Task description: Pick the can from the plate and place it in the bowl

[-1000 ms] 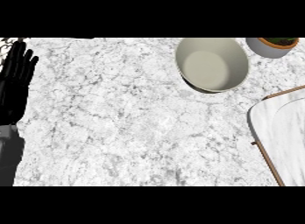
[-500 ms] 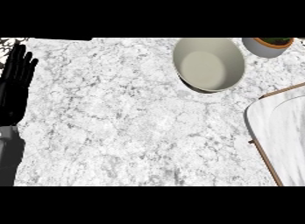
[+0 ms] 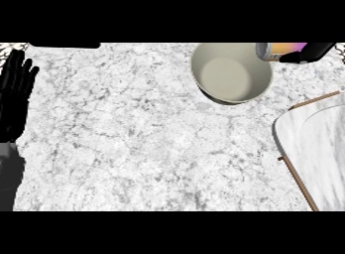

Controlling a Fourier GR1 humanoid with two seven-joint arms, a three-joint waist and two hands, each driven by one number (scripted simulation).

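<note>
While the marble counter (image 3: 132, 139) fills nearly the whole head view, the task's action sits crowded into the top right corner. At the right edge lies a pale marbled plate (image 3: 329, 144) with a thin brown rim, only partly in view; nothing shows on the part that can be seen. Above it and to the left stands a round, cream-coloured bowl (image 3: 230, 73), deep and with nothing inside.

At the far left edge the left hand (image 3: 8, 96) rests with its black fingers straight and pointing up, holding nothing, above its grey forearm (image 3: 1, 181).

Just beside the bowl's upper right rim, at the top edge, is the can (image 3: 279, 50), lying sideways, with a grey end and an orange and purple label. A black shape touching its right side appears to be the right hand (image 3: 307, 52). It seems to hold the can, but whether its fingers curl round it cannot be told.

Judging from this, the can is already off the plate and the carrying step is in hand. The next move calls for bringing the can leftward over the bowl's opening, then lowering and releasing it inside.
</note>
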